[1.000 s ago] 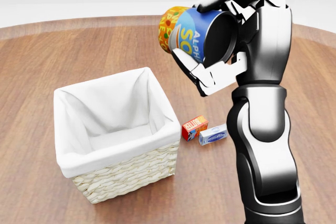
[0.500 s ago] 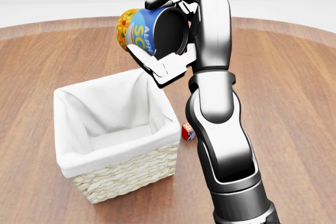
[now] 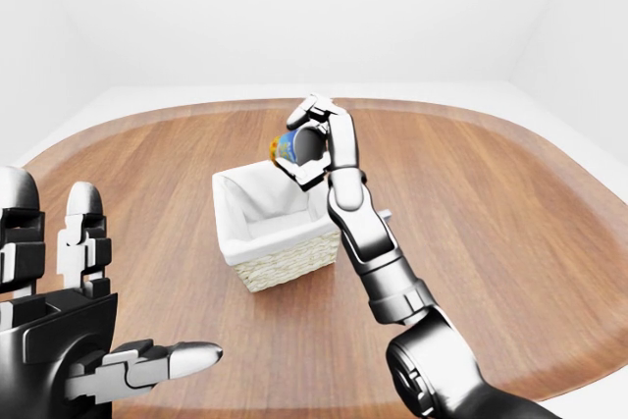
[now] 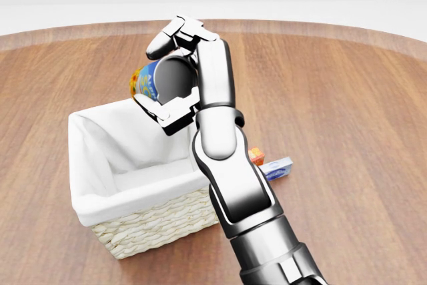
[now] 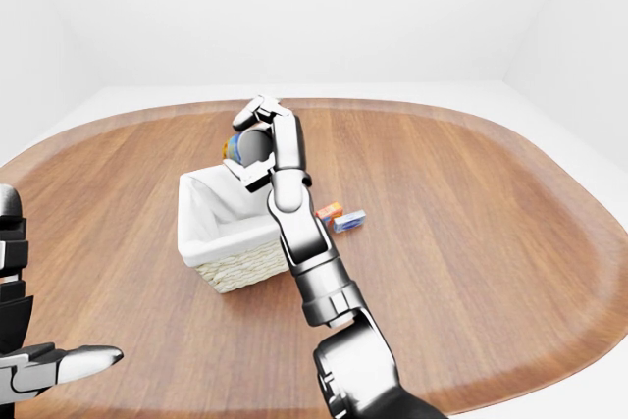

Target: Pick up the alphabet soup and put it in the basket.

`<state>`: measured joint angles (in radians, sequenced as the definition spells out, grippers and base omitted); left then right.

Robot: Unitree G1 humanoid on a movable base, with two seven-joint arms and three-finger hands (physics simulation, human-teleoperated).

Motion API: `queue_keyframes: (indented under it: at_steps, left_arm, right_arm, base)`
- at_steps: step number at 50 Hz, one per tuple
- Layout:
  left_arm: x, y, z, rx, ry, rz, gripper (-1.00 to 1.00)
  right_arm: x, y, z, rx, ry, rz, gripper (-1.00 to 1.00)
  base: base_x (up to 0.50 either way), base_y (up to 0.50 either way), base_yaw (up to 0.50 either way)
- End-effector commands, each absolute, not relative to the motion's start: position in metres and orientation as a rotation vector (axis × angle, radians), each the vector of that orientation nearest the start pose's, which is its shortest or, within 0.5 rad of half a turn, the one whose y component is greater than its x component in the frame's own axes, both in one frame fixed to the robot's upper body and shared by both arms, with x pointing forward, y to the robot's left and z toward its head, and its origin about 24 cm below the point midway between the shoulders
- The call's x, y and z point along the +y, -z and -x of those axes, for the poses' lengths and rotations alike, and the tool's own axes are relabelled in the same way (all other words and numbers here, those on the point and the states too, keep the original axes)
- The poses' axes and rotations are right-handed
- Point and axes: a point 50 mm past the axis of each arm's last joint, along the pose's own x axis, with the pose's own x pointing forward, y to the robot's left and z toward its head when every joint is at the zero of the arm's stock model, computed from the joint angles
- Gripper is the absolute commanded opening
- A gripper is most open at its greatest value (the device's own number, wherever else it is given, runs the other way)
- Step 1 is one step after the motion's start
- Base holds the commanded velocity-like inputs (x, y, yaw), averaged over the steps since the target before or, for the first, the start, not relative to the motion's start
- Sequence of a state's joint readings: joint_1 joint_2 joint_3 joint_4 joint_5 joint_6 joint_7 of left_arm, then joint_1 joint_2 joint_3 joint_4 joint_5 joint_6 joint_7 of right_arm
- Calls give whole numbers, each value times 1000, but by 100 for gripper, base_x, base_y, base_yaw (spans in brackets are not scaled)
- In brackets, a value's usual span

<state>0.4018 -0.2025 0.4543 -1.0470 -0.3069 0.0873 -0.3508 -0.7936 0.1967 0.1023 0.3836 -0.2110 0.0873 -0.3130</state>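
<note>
The alphabet soup can (image 4: 148, 79), blue with a yellow and orange end, lies tilted in my right hand (image 4: 168, 75), whose fingers are shut round it. Its dark end faces the camera. Hand and can hang over the top right corner of the wicker basket (image 4: 157, 221), which has a white cloth lining (image 4: 127, 158) and nothing visible inside. My right forearm (image 4: 227, 171) crosses the basket's right side. In the left-eye view my left hand (image 3: 88, 340) stands at the bottom left, fingers spread and open, holding nothing.
A small red-orange box (image 4: 257, 156) and a blue-and-white box (image 4: 278, 168) lie on the wooden table (image 4: 347, 111) just right of the basket, partly hidden by my forearm. The table's rounded edge (image 5: 549, 360) shows in the eye views.
My right hand has carried the can leftward and lower, from right of the basket to above its top right corner. The arm now covers more of the small boxes.
</note>
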Motion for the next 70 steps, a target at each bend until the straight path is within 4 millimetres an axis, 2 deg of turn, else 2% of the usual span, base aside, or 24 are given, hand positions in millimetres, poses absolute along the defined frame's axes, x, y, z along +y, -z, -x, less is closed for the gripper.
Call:
queue_keyframes:
  at_steps: [1,5,15,24,35,70]
  left_arm:
    - [209,-185,-116,-600,-132,0,100]
    - [208,-185,-117,-598,-129,0,100]
    - [210,-185,-115,-594,-130,11,100]
    - [210,-185,-115,-590,-130,16,100]
    - [210,-184,-114,-582,-127,21,100]
    - [214,-187,-114,-603,-137,26,100]
  right_arm:
    - [-7,-164,-356,-272,-17,227,-100]
    - [-4,-155,-359,-237,-7,259,-100]
    - [1,-154,-359,-238,3,294,-100]
    - [2,-145,-362,-210,37,354,-100]
    - [6,-148,-357,-255,51,383,-100]
    - [21,-124,-348,-293,6,551,-100]
  base:
    - [0,0,0]
    - [0,0,0]
    - [0,0,0]
    - [0,0,0]
    - [0,0,0]
    - [0,0,0]
